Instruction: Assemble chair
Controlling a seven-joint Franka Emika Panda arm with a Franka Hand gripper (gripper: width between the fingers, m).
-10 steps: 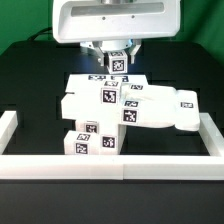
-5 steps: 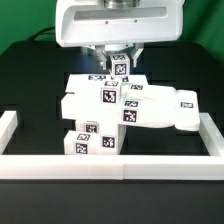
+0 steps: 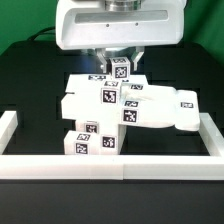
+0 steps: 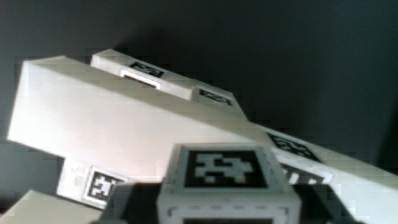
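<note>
Lowered slightly since one second ago: small tagged block point(image 3: 120, 69), now almost still, carried in gripper point(image 3: 119, 63) under the arm housing, fingers closed on its sides. Wrist view: same block point(image 4: 224, 172) close to the lens, above a broad white slab point(image 4: 107, 110).

Left to right in the exterior view: border wall point(image 3: 8, 128); stacked chair assembly point(image 3: 105, 112), slabs and tagged blocks already joined; flat piece point(image 3: 178, 108) projecting to the exterior view's right. Judged partly assembled; held block not yet seated, further parts likely outstanding.
</note>
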